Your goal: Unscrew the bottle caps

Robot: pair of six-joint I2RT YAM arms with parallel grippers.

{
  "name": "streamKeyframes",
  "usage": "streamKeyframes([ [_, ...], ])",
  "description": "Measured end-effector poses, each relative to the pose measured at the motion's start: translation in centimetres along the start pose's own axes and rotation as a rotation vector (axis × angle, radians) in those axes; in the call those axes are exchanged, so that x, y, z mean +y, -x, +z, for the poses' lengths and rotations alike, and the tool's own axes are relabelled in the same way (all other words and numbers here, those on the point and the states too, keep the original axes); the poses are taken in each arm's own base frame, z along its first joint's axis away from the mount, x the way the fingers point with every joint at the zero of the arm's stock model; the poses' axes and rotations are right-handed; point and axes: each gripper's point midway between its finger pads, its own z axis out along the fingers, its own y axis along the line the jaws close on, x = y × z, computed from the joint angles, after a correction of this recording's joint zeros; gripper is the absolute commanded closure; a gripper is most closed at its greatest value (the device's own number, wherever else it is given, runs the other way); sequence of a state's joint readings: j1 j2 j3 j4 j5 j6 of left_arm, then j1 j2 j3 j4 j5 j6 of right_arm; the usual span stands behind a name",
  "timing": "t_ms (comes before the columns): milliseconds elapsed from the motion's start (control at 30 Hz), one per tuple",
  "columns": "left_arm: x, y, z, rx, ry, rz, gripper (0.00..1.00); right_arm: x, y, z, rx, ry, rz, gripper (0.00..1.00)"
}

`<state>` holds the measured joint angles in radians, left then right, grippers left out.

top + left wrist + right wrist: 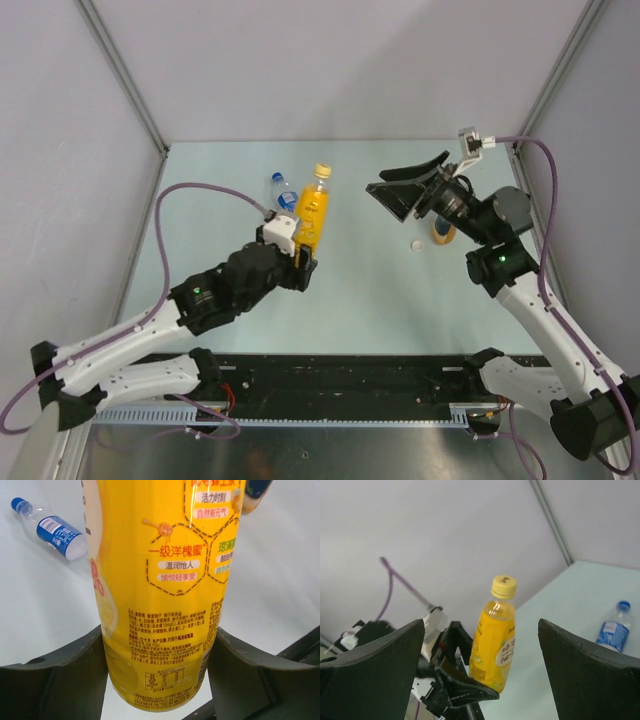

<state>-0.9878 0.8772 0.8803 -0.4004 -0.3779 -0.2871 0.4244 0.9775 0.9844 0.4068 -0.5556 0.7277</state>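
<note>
From the left wrist, the left jaws are clamped low on the yellow bottle (165,605), its top out of frame. The right wrist view shows its yellow cap (504,587) on, framed between the right jaws, which are spread wide. Only the top view shows a pale cap (415,244) loose on the counter (360,290).

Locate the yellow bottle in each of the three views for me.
Top external: yellow bottle left of centre.
Left wrist: fills the middle, clamped between the jaws.
Right wrist: centre, yellow cap on.
Shared landmark: the clear blue-labelled bottle, seen in all three.
</note>
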Motion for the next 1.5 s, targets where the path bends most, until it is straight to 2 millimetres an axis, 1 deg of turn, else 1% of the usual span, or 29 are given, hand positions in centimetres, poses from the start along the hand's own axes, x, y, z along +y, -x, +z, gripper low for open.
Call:
streamKeyframes([
  [133, -0.7, -1.1, 0.9, 0.052, 0.089, 0.091, 1.0, -2.9, -1.6, 0.8, 0.055, -0.099, 0.066, 0.01],
  [167, -0.7, -1.7, 1.2, 0.073, 0.127, 0.129, 1.0, -3.9, -2.3, 0.9, 0.076, -0.129, 0.087, 0.01],
  [200, -0.8, -2.2, 1.4, 0.09, 0.153, 0.159, 1.0, -4.3, -2.6, 1.0, 0.085, -0.144, 0.096, 0.02],
  [300, -0.6, -3.9, 2.2, 0.148, 0.246, 0.271, 1.0, -6.4, -4.1, 0.9, 0.124, -0.222, 0.14, 0.04],
  [333, -0.3, -4.6, 2.5, 0.172, 0.285, 0.313, 1.0, -7.1, -4.6, 0.8, 0.137, -0.248, 0.154, 0.05],
  [433, 0.0, -5.6, 2.7, 0.205, 0.336, 0.384, 1.0, -8.4, -5.6, 0.5, 0.163, -0.311, 0.178, 0.08],
  [533, 0.4, -6.0, 2.8, 0.225, 0.381, 0.428, 1.0, -9.6, -6.5, 0.3, 0.189, -0.36, 0.196, 0.13],
  [600, 0.7, -6.0, 2.8, 0.227, 0.403, 0.439, 1.0, -10.3, -7.1, 0.3, 0.21, -0.384, 0.208, 0.19],
  [767, 0.6, -5.9, 2.9, 0.227, 0.424, 0.454, 1.0, -12.1, -9.2, 0.2, 0.271, -0.43, 0.243, 0.3],
  [900, 0.4, -6.0, 3.2, 0.236, 0.422, 0.467, 1.0, -12.7, -10.4, 0.4, 0.303, -0.443, 0.263, 0.33],
  [967, 0.4, -6.2, 3.2, 0.241, 0.423, 0.473, 1.0, -12.7, -10.8, 0.5, 0.314, -0.44, 0.273, 0.36],
  [1100, 0.4, -6.3, 3.2, 0.248, 0.424, 0.481, 1.0, -12.5, -11.2, 0.8, 0.32, -0.427, 0.293, 0.46],
  [1400, 0.4, -6.7, 3.3, 0.259, 0.428, 0.493, 1.0, -12.8, -11.9, 1.1, 0.332, -0.429, 0.321, 0.52],
  [1500, 0.4, -6.7, 3.3, 0.259, 0.429, 0.493, 1.0, -12.9, -11.9, 1.1, 0.333, -0.431, 0.326, 0.59],
])
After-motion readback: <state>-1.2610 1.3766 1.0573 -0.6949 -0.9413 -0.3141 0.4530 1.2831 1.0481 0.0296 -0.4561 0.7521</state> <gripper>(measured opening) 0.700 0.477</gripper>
